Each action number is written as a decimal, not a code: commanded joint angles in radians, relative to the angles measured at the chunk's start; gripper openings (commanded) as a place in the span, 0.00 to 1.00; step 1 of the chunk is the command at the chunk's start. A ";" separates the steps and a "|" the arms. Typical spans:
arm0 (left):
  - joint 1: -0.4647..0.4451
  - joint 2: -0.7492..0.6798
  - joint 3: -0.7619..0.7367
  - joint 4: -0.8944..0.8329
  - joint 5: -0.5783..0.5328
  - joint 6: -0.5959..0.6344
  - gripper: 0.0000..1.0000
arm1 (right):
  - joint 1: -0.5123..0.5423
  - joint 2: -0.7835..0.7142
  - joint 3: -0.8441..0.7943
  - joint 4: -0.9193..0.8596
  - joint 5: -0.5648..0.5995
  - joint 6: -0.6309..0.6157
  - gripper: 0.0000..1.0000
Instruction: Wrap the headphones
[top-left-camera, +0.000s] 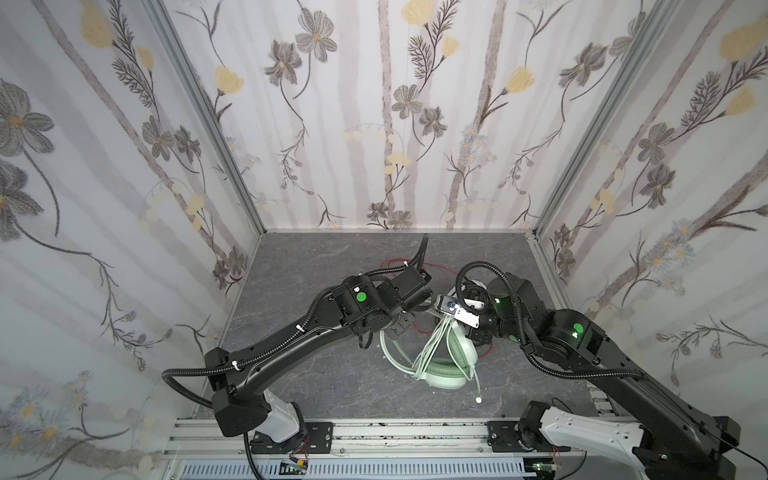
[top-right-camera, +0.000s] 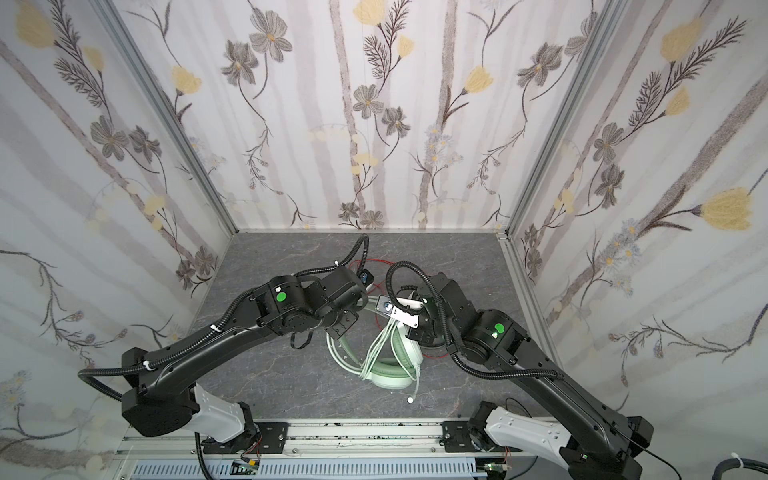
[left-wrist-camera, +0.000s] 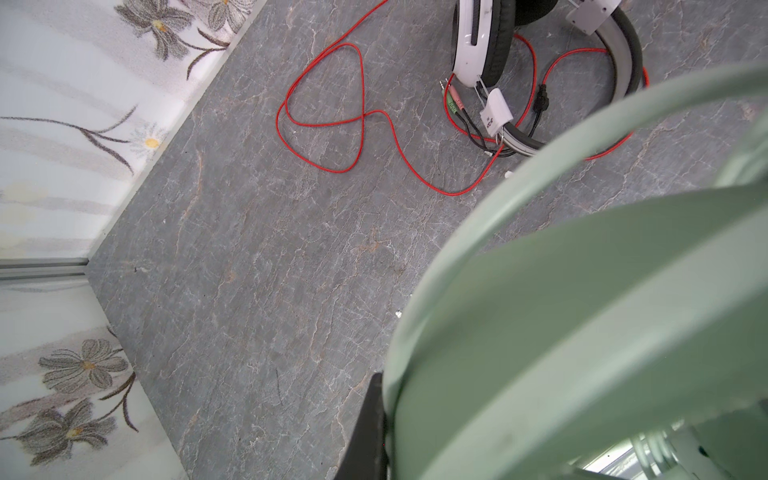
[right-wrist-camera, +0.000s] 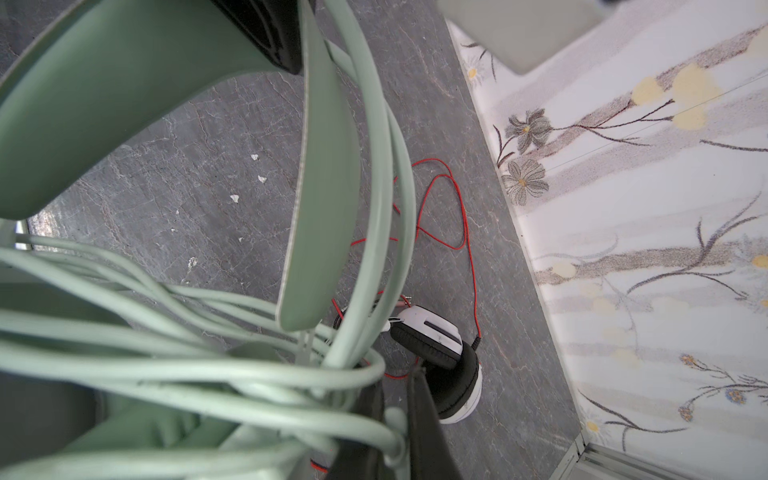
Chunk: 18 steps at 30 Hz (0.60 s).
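Smooth arched mint headphones (left-wrist-camera: 582, 311), looped rubbery cable (right-wrist-camera: 384, 174)

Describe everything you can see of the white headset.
The white headset lies on the grey table, beyond the green headset. It has glossy white plastic cups, black padded cushions and a grey-and-black band. Its thin red cable sprawls unwrapped in loose loops on the table, ending in pink and green plugs beside a cup.

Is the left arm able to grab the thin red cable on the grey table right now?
Probably not yet. The left gripper is shut on the pale mint green headset's headband, so it's busy. The thin red cable lies uncovered nearby on the grey table.
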 joint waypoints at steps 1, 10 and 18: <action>-0.006 -0.011 0.004 -0.028 0.058 0.059 0.00 | -0.050 -0.013 -0.025 0.107 -0.006 0.019 0.00; -0.006 -0.021 0.026 -0.041 0.070 0.078 0.00 | -0.109 -0.056 -0.124 0.141 -0.181 0.022 0.01; -0.006 -0.050 0.038 -0.002 0.113 0.108 0.00 | -0.112 -0.064 -0.187 0.172 -0.264 0.056 0.06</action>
